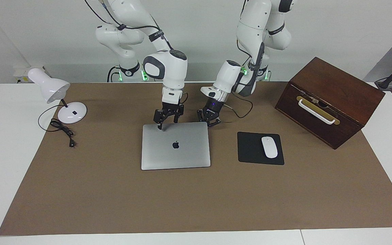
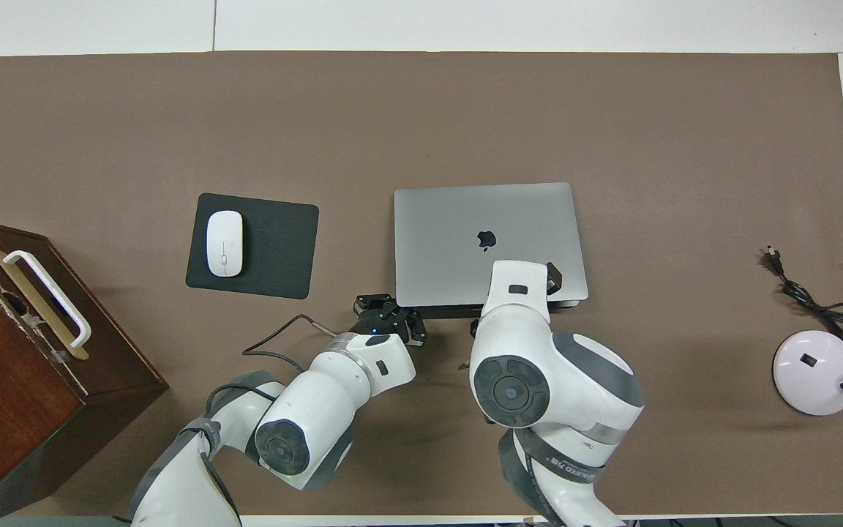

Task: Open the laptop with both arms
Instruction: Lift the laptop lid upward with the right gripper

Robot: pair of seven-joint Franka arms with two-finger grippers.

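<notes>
Two pincers at the partly open laptop (image 1: pixel 175 145).
Right gripper (image 1: pixel 167 119) spread, fingertip on lid; left gripper (image 1: pixel 209 119), grip unclear, could slip underneath.

One laptop (image 1: pixel 175 145) is lying on the brown mat (image 1: pixel 114 204). Beside it, one mouse pad (image 1: pixel 250 149) is carrying one white mouse (image 1: pixel 269 147). One wooden box (image 1: pixel 328 100) and one desk lamp (image 1: pixel 58 97) are sitting toward opposite ends. Two arms are reaching in.
</notes>
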